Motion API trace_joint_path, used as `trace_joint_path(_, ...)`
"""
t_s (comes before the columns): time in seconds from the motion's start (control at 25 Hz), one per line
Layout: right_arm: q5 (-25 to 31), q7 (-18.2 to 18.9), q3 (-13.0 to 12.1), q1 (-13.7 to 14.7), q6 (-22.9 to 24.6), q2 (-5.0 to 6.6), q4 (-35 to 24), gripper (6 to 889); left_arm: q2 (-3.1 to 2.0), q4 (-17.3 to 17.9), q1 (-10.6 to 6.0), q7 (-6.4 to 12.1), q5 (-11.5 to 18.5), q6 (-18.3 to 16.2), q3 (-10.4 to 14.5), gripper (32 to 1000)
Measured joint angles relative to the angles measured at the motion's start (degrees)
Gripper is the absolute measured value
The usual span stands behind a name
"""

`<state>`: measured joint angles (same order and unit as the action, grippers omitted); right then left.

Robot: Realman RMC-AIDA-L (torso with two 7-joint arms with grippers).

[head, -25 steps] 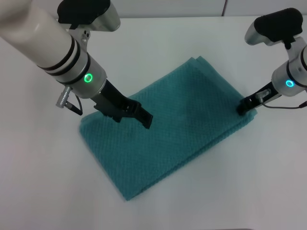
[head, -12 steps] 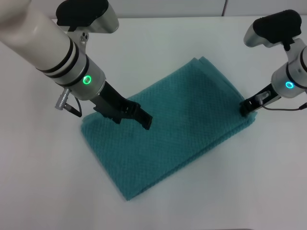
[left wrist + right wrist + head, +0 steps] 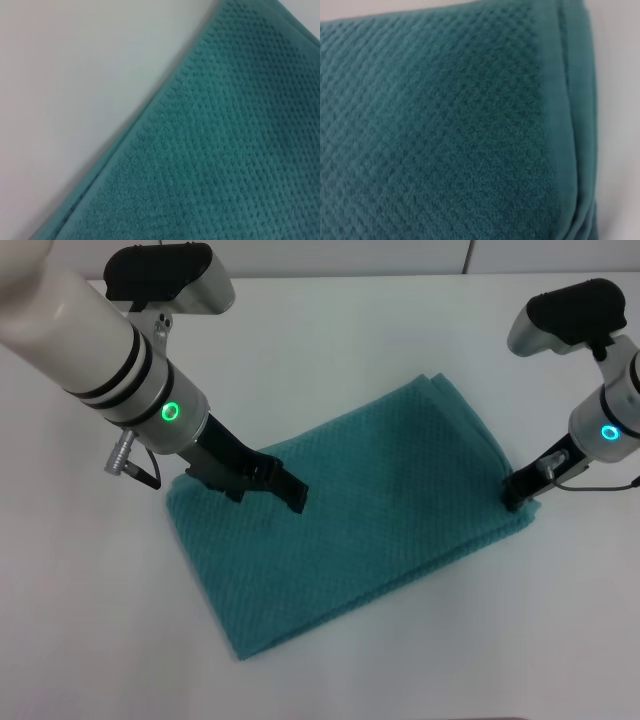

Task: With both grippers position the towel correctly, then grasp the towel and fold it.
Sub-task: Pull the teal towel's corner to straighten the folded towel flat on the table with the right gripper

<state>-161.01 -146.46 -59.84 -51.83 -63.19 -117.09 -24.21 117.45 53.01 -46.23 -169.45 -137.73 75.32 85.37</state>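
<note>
We're working on a plain white table [image 3: 420, 660], with a pale wall edge just visible at the far side. The towel [image 3: 370, 510] lies flat on it, a teal-green waffle-weave rectangle turned at an angle, one corner pointing away from us and another toward the near edge. It's folded into layers; you can see the stacked hems along the far corner and in the right wrist view, where the towel [image 3: 445, 130] fills almost the whole picture with its doubled hem running down one side.

Our left gripper [image 3: 290, 494], on the arm with the green ring, sits over the towel near its left corner, black fingers angled down onto the cloth. Honestly we can't tell if the fingers are apart or together from here. The left wrist view only shows the towel [image 3: 225, 150] and its hem cutting diagonally across bare table [image 3: 65, 75].

Our right gripper [image 3: 514, 496], on the arm with the cyan ring, is down at the towel's right corner, tip touching the cloth edge. Its fingers are nearly closed, most likely pinching the cloth.
</note>
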Motion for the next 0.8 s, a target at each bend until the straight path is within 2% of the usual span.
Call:
trace_joint_path(0.12,0.5,0.6,0.1,0.6,-1.6,-0.22,-0.9,85,-0.08,0.1,0.09,0.00,0.0,0.0,-0.1,890)
trace_joint_path(0.36,5.0,3.6,-0.1,1.2,-4.9,-0.30,-1.7,87,-0.15,0.1,0.19,0.00,0.0,0.1,-0.1,889)
trace_joint_path(0.64,5.7,5.4,0.0,1.3,-8.1,-0.31,-2.0,89,-0.21,0.2,0.26,0.00,0.0,0.2,-0.1,888)
trace_joint_path(0.8,5.8,6.2,0.0,1.3,-9.8,-0.71,-2.1,91,-0.21,0.2,0.27,0.00,0.0,0.2,-0.1,888)
